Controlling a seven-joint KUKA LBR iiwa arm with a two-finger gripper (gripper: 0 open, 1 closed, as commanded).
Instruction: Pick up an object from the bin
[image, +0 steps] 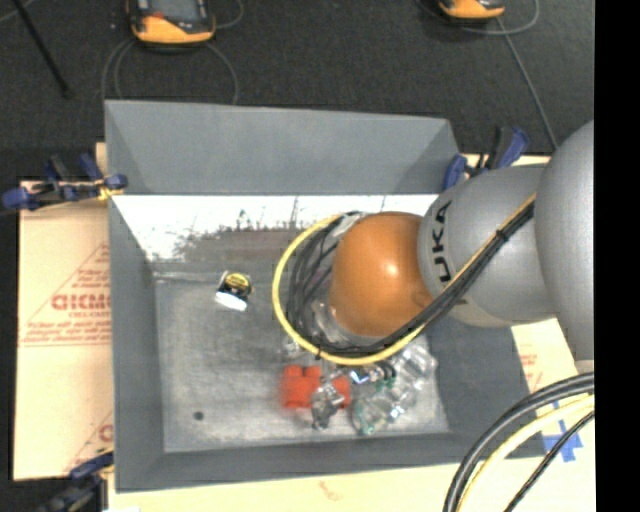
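Arm (500, 250) hangs near red block (298, 388), clear heap (390, 395); jaws hidden, cannot tell.

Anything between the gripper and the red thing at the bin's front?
Nothing visible. The red thing lies open on its left, just in front of the orange wrist cover; a heap of clear and green bits crowds its right side.

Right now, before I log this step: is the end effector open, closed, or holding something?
End effector: cannot be told; it sits low under the orange wrist cover, by a red block near the bin's front.
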